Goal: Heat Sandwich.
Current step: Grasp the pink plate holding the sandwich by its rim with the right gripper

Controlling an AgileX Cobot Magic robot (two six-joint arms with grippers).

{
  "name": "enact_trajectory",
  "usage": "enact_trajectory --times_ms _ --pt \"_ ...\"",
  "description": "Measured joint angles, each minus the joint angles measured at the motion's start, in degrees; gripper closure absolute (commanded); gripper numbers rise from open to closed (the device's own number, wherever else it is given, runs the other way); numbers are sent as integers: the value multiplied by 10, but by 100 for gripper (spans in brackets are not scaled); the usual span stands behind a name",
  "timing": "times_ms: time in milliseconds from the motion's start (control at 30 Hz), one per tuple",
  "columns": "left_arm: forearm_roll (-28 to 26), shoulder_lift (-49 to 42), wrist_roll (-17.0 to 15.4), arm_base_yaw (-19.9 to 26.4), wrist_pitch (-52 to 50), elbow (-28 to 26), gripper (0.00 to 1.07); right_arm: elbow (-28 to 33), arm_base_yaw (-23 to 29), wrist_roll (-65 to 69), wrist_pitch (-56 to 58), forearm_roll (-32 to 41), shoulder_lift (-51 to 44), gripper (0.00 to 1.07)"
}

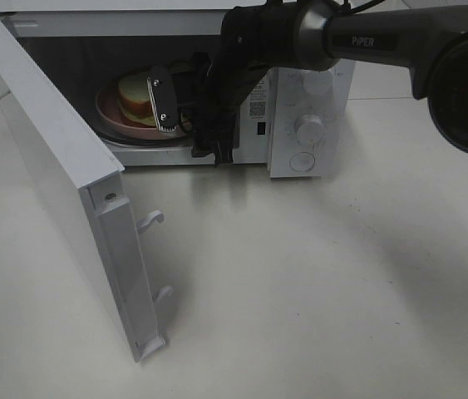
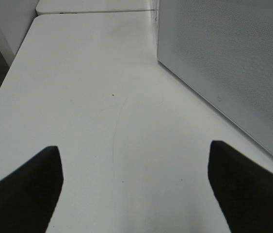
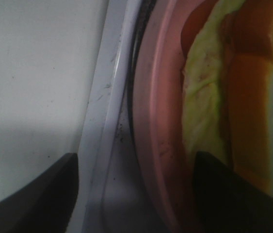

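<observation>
Exterior high view: where is the sandwich [image 1: 136,93]? (listener)

It lies on a round pink plate [image 1: 113,120] inside the open microwave [image 1: 317,100], toward 10 o'clock of the frame. It shows white bread, tan crust and a yellow-green layer. (describer)

And the pincer? (listener)

The right gripper [image 3: 136,194] reaches into the cavity at the sandwich's 3 o'clock side, on a dark arm coming in from 1 o'clock. In the right wrist view its jaws stand wide apart and grip nothing. One finger [image 3: 34,194] is over a white surface outside the plate, the other is over the sandwich's edge, and the plate's pink rim runs between them. Whether either finger touches anything I cannot tell. (describer)

What edges and room are there? (listener)

The door [image 1: 51,108] hangs wide open, running from 11 o'clock down to 7 o'clock. Its free edge carries two latch hooks [image 1: 150,220]. The panel of knobs [image 1: 310,126] bounds the opening at 1 o'clock. A white table [image 1: 342,291] spreads wide from 3 to 6 o'clock. The left gripper [image 2: 136,194], seen only in the left wrist view, hovers over that table beside a white dotted panel [image 2: 223,58]. Its jaws are wide and hold nothing. (describer)
</observation>
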Motion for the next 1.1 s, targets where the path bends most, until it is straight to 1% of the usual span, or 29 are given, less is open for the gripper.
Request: enact_trajectory --times_ms 200,267,633,767,800,933,967,1033,1067,1100 --pt "0 0 0 0 0 0 30 -8 -2 5 -1 6 16 47" --pt "0 0 0 0 0 0 30 -10 -3 6 -10 9 25 50" --pt "0 0 0 0 0 0 30 -13 -8 6 -7 21 29 58" --pt "0 0 0 0 0 0 30 -18 -7 6 1 26 30 64" --pt "0 0 0 0 0 0 30 -18 -7 6 1 26 30 64" --pt "0 0 0 0 0 0 30 -18 -8 6 2 29 30 72" --pt "0 0 0 0 0 0 30 -18 -8 6 2 29 30 72" --pt "0 0 0 0 0 0 30 -18 -8 6 2 29 30 76" --pt "0 0 0 0 0 0 30 -18 -8 6 2 29 30 79" --pt "0 0 0 0 0 0 30 -18 -8 6 2 29 30 86"
